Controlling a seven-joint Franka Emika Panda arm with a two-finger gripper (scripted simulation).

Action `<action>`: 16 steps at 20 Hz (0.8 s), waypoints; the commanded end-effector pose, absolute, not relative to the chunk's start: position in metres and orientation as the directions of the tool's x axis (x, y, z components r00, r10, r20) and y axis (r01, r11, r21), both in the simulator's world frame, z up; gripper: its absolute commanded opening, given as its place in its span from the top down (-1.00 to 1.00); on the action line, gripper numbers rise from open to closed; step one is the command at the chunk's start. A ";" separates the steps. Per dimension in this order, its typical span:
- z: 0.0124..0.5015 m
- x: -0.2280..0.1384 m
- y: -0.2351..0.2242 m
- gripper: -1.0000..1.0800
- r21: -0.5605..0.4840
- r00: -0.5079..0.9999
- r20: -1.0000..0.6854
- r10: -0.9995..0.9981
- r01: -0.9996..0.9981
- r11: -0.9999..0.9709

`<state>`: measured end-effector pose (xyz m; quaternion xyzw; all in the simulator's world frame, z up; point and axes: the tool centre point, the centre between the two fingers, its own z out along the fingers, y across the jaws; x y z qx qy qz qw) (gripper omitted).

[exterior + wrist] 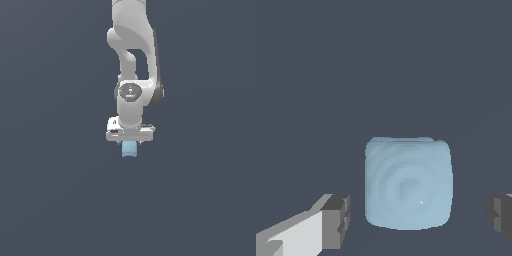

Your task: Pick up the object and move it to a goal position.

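The light-blue block [129,149] with rounded corners sits directly under my white gripper [130,143] in the exterior view. In the wrist view the block [408,183] lies between the two fingers of the gripper [418,218]. The dark pads [337,220] stand apart from the block, with a gap of grey floor on each side. The gripper is open and straddles the block without touching it. In the exterior view the fingers themselves are hard to make out against the block.
A plain dark grey-blue surface [60,200] fills both views. The white arm [132,55] comes down from the top of the exterior view. No goal marker or other object shows.
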<state>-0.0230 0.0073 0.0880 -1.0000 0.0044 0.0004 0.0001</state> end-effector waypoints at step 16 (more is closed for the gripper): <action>0.039 -0.024 0.007 1.00 0.000 1.000 0.000 -0.009 -0.009 -1.000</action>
